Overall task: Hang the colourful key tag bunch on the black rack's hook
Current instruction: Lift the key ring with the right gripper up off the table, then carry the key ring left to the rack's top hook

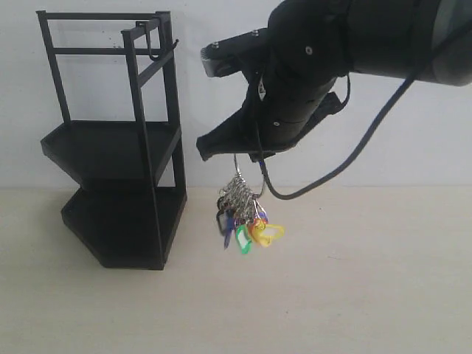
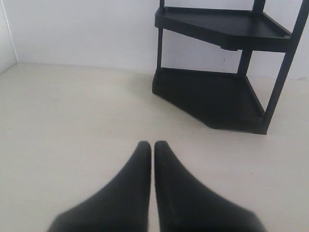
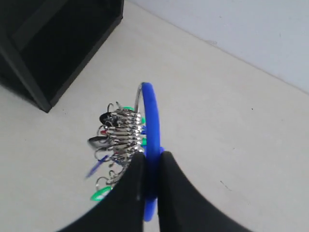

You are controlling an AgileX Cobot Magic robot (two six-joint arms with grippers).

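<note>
The right jaws pinch the colourful plastic key tag bunch [image 1: 247,221] beside the tall black metal rack [image 1: 110,144]; the left jaws are closed, empty.

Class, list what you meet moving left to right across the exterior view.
black rack → colourful key tag bunch → right arm

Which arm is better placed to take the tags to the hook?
Right. The right pincer holds the bunch by its blue loop, aloft beside the rack, below the hook; the left pincer is shut, empty.
</note>
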